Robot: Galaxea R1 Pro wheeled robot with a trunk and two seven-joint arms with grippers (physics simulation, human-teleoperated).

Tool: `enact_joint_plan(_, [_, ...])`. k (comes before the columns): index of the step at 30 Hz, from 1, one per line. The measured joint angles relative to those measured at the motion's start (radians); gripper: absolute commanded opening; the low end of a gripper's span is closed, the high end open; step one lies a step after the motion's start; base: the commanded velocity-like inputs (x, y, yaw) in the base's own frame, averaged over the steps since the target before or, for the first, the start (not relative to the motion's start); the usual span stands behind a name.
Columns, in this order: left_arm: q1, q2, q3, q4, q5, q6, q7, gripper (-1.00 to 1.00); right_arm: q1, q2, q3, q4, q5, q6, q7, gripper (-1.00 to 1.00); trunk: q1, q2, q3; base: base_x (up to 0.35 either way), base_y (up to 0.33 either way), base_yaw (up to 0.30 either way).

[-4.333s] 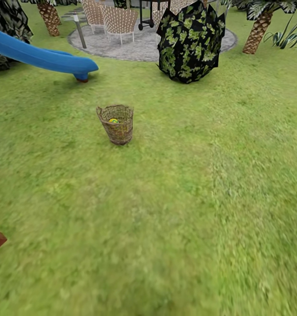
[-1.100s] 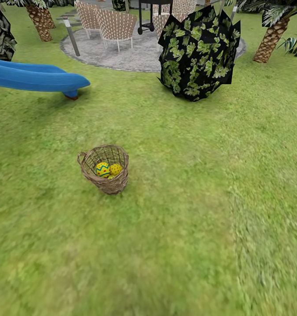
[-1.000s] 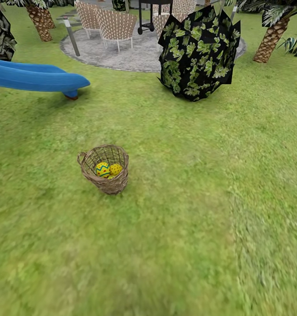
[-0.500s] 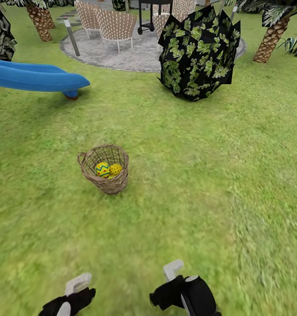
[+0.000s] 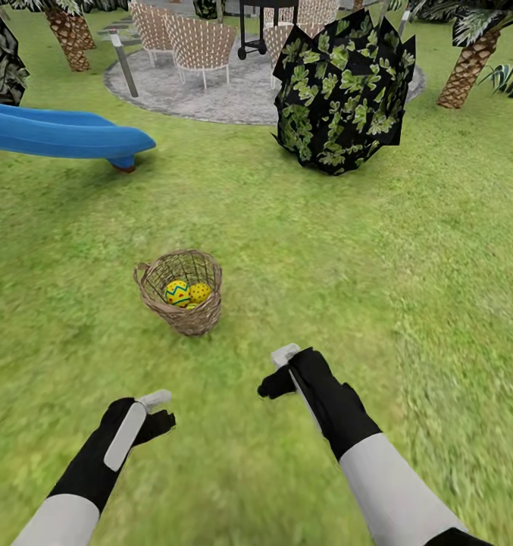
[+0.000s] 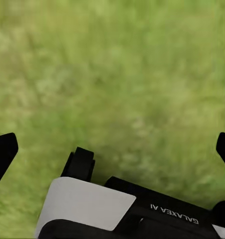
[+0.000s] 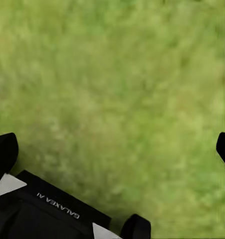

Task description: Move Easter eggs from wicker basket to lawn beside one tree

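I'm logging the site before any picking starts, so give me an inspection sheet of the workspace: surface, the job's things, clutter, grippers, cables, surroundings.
Surface: lawn, short green grass, open ground around the basket.
Job's things: wicker basket upright on the grass; two painted eggs show inside, a third cannot be made out.
Clutter: nothing seen on the grass near the basket.
Grippers: left gripper and right gripper both open and empty, short of the basket.
Cables: nothing seen.
Surroundings: blue slide, gravel circle with chairs, dark leafy tree, palm trunks.
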Motion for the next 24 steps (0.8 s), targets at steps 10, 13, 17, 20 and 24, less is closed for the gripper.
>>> enact_joint_plan(10, [-0.114,0.010,0.001,-0.068,0.116,0.103,0.139,1.00,-0.289,0.000,-0.001,0.235,-0.138,0.001,-0.001,1.00,0.000,0.000,0.000,0.000,0.000,0.000])
enact_joint_plan(13, [-0.130,0.011,0.000,-0.081,0.144,0.106,0.144,1.00,-0.336,0.000,-0.002,0.280,-0.152,0.001,-0.003,1.00,0.000,0.000,0.000,0.000,0.000,0.000])
enact_joint_plan(17, [-0.173,0.026,0.006,-0.113,0.192,0.111,0.180,1.00,-0.417,0.000,-0.005,0.334,-0.156,0.001,-0.004,1.00,0.000,0.000,0.000,0.000,0.000,0.000])
enact_joint_plan(20, [-0.212,0.037,0.020,-0.120,0.262,0.114,0.238,1.00,-0.488,0.000,-0.006,0.404,-0.173,0.001,-0.003,1.00,0.000,0.000,0.000,0.000,0.000,0.000])
enact_joint_plan(24, [-0.293,0.089,0.031,-0.128,0.471,0.116,0.367,1.00,-0.585,0.000,-0.006,0.469,-0.241,0.001,0.002,1.00,0.000,0.000,0.000,0.000,0.000,0.000])
